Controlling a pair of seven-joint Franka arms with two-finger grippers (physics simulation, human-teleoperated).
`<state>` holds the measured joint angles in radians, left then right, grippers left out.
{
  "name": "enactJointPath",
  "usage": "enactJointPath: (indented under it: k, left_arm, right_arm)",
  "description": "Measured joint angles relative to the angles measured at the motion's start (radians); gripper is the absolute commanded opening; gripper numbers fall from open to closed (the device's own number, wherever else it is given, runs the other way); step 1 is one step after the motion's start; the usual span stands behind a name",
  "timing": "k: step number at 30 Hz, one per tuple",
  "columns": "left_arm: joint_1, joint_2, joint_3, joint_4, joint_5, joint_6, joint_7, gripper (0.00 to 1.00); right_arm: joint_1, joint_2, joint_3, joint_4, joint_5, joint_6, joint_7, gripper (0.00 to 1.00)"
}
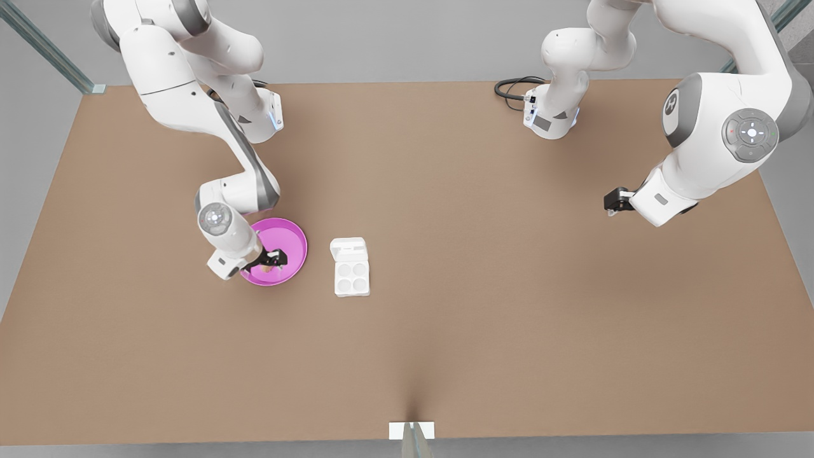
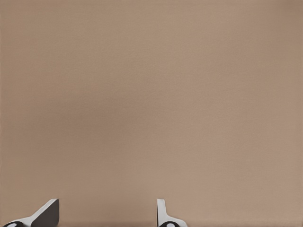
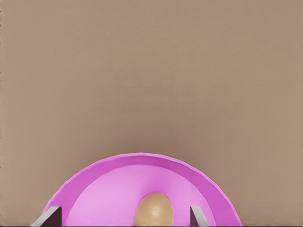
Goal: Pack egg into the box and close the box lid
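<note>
Egg [image 3: 153, 210] lay in the pink plate [image 3: 94, 184], between the spread fingers of the right gripper [image 1: 272, 259], which hung low over the plate at the front view's left, apparently not yet closed on it. By its look it was small, smooth, rounded and light, so it would likely slip or roll out of a pinch set off-centre; a thin shell would also crack under a hard squeeze. The safest hold seemed to be across its widest part, one fingertip on each side, closed gently and only as far as contact. The box [image 1: 351, 277] sat on the table [image 1: 483, 318] just beside the plate, toward the front view's right, its four cups empty and its lid [image 1: 348, 248] lying open on the far side. The lid looked light and stiff, better nudged from its free edge than gripped. The left gripper [image 1: 612, 202] waited well apart at the front view's right, over bare table, its fingers [image 2: 163, 213] apart and holding nothing.
</note>
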<state>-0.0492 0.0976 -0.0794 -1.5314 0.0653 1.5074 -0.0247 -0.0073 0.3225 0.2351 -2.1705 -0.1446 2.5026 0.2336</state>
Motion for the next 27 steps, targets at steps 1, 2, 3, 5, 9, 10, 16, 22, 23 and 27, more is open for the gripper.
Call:
enactJointPath:
  k: [1, 2, 3, 5, 9, 10, 16, 22, 23, 27]
  left_arm:
    - [0.000, 0.000, 0.000, 0.000, 0.000, 0.000, 0.000, 1.00]
    - [0.000, 0.000, 0.000, 0.000, 0.000, 0.000, 0.000, 1.00]
    - [0.001, 0.001, 0.000, 0.000, 0.000, 0.000, 0.000, 1.00]
    - [0.000, 0.001, 0.000, 0.000, 0.000, 0.000, 0.000, 1.00]
    - [0.000, 0.002, 0.000, 0.000, 0.000, 0.000, 0.000, 1.00]
    - [0.000, 0.002, 0.000, 0.000, 0.000, 0.000, 0.000, 1.00]
    - [0.000, 0.011, 0.000, 0.000, -0.001, 0.000, 0.000, 1.00]
    - [0.002, 0.014, 0.001, 0.000, -0.001, 0.001, 0.000, 1.00]
    - [0.002, 0.014, 0.001, 0.000, -0.001, 0.001, 0.000, 1.00]
    - [0.001, 0.015, 0.001, 0.000, -0.001, 0.000, 0.000, 1.00]
  right_arm:
    - [0.000, -0.010, 0.003, -0.014, 0.000, 0.001, 0.005, 1.00]
    - [0.000, -0.021, 0.006, -0.029, 0.000, 0.002, 0.010, 1.00]
    - [0.000, -0.035, 0.008, -0.049, 0.001, 0.003, 0.016, 1.00]
    - [0.000, -0.057, 0.010, -0.080, 0.001, 0.005, 0.027, 1.00]
    - [-0.008, -0.058, 0.009, -0.096, 0.002, 0.018, 0.045, 1.00]
    - [-0.011, -0.050, 0.009, -0.095, 0.003, 0.024, 0.050, 1.00]
    - [-0.013, 0.021, 0.009, -0.082, 0.003, 0.058, 0.075, 1.00]
    - [-0.013, 0.063, 0.009, -0.060, 0.003, 0.077, 0.096, 1.00]
    - [-0.014, 0.068, 0.009, -0.059, 0.003, 0.080, 0.098, 1.00]
    - [-0.020, 0.078, 0.008, -0.057, 0.002, 0.094, 0.108, 1.00]
